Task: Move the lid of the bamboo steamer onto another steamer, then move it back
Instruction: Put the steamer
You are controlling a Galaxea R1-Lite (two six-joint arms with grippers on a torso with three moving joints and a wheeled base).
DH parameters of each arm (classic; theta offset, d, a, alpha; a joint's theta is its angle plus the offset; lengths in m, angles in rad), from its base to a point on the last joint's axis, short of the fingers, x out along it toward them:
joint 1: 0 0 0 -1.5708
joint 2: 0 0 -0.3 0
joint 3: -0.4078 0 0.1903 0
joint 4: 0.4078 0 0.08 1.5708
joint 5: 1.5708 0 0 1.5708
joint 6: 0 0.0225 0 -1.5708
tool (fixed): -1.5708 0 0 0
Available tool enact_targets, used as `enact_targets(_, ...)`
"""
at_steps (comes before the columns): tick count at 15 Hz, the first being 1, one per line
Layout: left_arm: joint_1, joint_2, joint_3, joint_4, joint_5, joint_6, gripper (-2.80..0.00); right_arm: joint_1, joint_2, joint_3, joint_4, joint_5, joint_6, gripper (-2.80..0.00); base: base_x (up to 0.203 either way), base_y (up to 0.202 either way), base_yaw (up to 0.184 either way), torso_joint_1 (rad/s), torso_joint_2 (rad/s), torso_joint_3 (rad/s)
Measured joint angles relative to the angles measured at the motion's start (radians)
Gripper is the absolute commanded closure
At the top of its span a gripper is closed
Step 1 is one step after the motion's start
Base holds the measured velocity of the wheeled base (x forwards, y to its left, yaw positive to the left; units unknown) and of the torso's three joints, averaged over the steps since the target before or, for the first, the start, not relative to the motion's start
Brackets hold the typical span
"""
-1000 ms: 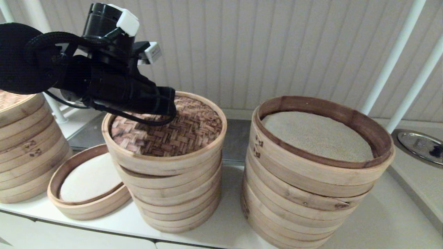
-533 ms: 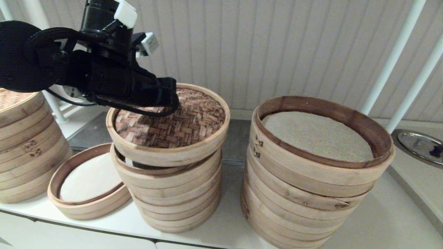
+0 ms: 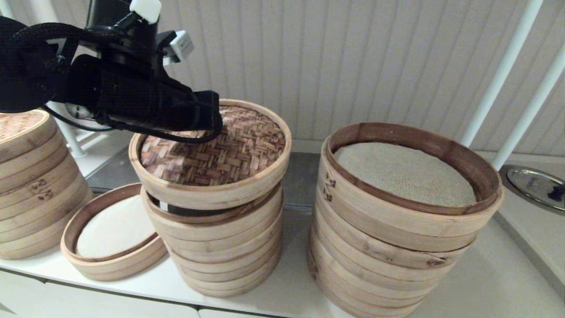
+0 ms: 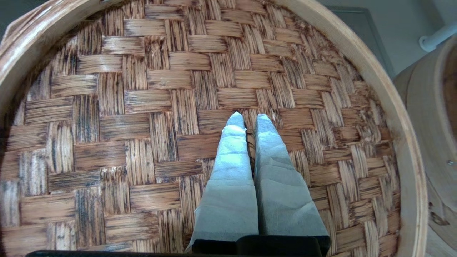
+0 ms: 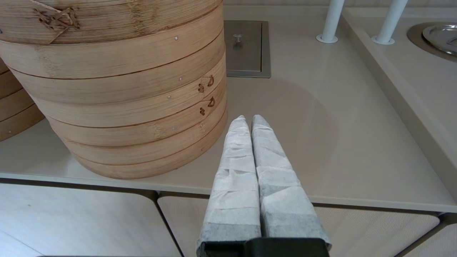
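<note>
Lift step in hand: left gripper (image 4: 250, 119) over the middle of the bamboo steamer lid (image 3: 212, 152), padded fingers (image 4: 232, 157) pressed nearly together, pinching the lid by its woven top, only a sliver of weave showing between them in the left wrist view. Lid clear of the middle stack (image 3: 220, 251) on its near side, a dark gap under the pale rim, slightly tilted, held up above the stack near the worktop's front edge (image 3: 132, 287). Transfer not yet made, by the look of it. Target waiting: another steamer (image 3: 112, 232), the single shallow ring with the white liner, sitting low on the worktop just left of the stack, touching or nearly touching its base. Next move, as a judgement: more height to free the far rim, then a carry leftward and a long descent, lid kept level so its rim seats squarely on the ring. Tall left stack (image 3: 31, 181) close by, so little room for swing. Right gripper (image 5: 248, 119) parked low beyond the wide right-hand stack (image 3: 397, 212), fingers pressed together on nothing.
</note>
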Motion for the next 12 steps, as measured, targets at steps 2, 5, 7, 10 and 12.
enact_targets(2, 0.005, -0.013, 0.000, 0.001, 0.001, 0.000, 0.00, 0.000, 0.000, 0.000, 0.000, 0.000, 0.000, 0.00, 0.000, 0.000, 0.000, 0.000, 0.00, 0.000)
enact_targets(5, 0.030, -0.031, 0.007, 0.003, 0.002, 0.001, 0.00, 0.000, 0.000, 0.000, 0.000, 0.000, 0.000, 0.00, 0.000, 0.000, 0.000, 0.000, 0.00, 0.000)
enact_targets(7, 0.060, -0.050, 0.011, 0.010, 0.003, 0.003, 0.00, 0.000, 0.000, 0.000, 0.000, 0.000, 0.000, 0.00, 0.000, 0.000, 0.000, 0.000, 0.00, 0.000)
enact_targets(10, 0.113, -0.080, 0.015, 0.026, 0.003, 0.003, 0.00, 0.000, 0.000, 0.000, 0.000, 0.000, 0.000, 0.00, 0.000, 0.000, 0.000, 0.000, 0.00, 0.000)
enact_targets(12, 0.145, -0.102, 0.027, 0.030, 0.003, 0.003, 0.00, 0.001, 0.000, 0.000, 0.000, 0.000, 0.000, 0.00, 0.000, 0.000, 0.000, 0.000, 0.00, 0.000)
